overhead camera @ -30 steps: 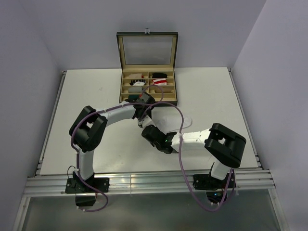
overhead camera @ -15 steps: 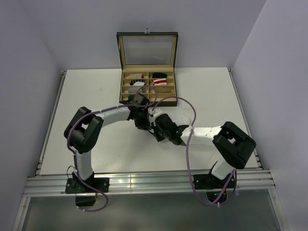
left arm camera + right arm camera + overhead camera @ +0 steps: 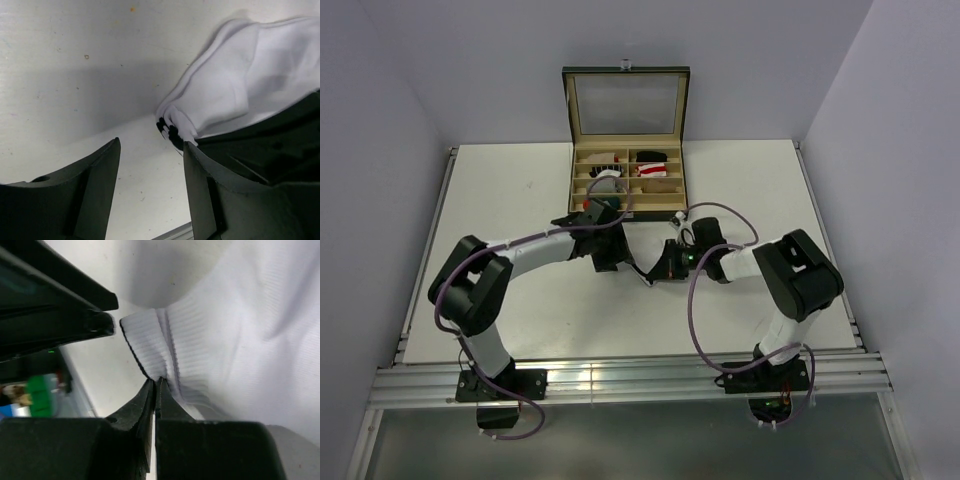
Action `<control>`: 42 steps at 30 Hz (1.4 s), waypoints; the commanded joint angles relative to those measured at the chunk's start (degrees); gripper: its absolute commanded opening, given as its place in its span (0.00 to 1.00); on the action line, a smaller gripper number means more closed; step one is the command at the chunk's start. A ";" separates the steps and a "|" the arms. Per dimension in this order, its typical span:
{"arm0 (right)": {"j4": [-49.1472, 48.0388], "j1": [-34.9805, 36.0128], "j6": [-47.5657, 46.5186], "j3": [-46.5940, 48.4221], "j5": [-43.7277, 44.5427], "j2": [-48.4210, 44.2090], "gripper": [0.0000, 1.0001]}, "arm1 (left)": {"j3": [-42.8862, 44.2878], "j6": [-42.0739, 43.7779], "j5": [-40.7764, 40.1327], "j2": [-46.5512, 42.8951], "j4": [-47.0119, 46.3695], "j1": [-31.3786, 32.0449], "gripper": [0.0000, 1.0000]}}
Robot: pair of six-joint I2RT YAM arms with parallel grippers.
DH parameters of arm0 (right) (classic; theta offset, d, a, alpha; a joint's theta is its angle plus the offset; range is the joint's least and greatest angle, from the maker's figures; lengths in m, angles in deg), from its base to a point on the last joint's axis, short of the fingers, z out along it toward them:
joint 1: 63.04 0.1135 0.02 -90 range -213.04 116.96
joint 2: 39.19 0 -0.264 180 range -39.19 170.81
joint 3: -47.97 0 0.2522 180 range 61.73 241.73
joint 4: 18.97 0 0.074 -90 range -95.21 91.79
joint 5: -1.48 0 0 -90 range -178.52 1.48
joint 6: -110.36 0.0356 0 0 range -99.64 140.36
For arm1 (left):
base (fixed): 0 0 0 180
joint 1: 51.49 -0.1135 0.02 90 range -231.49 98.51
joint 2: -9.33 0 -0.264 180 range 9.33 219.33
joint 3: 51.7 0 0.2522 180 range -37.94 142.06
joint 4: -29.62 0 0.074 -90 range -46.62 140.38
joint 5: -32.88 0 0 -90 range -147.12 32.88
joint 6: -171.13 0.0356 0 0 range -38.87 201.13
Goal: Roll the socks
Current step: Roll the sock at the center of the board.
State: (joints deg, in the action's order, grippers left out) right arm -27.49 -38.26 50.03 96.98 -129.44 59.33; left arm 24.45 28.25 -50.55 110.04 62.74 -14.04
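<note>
Handover: right gripper (image 3: 155, 382) has clamped the white sock (image 3: 235, 315) by its cuff as left gripper (image 3: 150, 150) parts, readying the roll.

white sock (image 3: 240, 85), crumpled on table (image 3: 75, 60), dark-edged ribbed cuff bunched

From my end, the white sock (image 3: 235, 325) reads as soft ribbed knit cloth, matt. The table (image 3: 75, 55) looks matt white, faintly speckled and scuffed. The right gripper (image 3: 155, 384) looks like smooth black plastic, slightly glossy.
</note>
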 commanded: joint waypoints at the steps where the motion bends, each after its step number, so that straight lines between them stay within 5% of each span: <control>1: -6.00 -2.97 8.19 -2.90 -7.93 4.57 0.00 | -2.00 -2.75 -0.07 -4.02 -5.02 -0.27 0.58; 19: -7.34 -6.76 12.69 -1.32 -10.40 13.19 0.00 | -2.81 -2.93 3.19 0.10 -12.06 2.10 0.55; 30: -5.06 -6.93 10.51 -1.23 -7.77 10.65 0.01 | 0.88 -0.47 2.22 7.13 -6.09 2.63 0.31; 36: 0.56 -5.27 6.11 -1.41 -2.33 1.87 0.21 | 5.27 2.60 0.20 10.73 0.59 2.89 0.29; 42: 11.72 1.05 -3.99 0.35 18.57 -12.37 0.36 | 9.41 6.21 -1.64 13.02 6.04 2.98 0.28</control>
State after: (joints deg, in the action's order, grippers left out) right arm -23.21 -40.21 53.75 96.19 -125.64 53.58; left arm 32.37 30.15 -47.67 119.96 61.99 -11.33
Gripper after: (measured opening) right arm 0.352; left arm 0.289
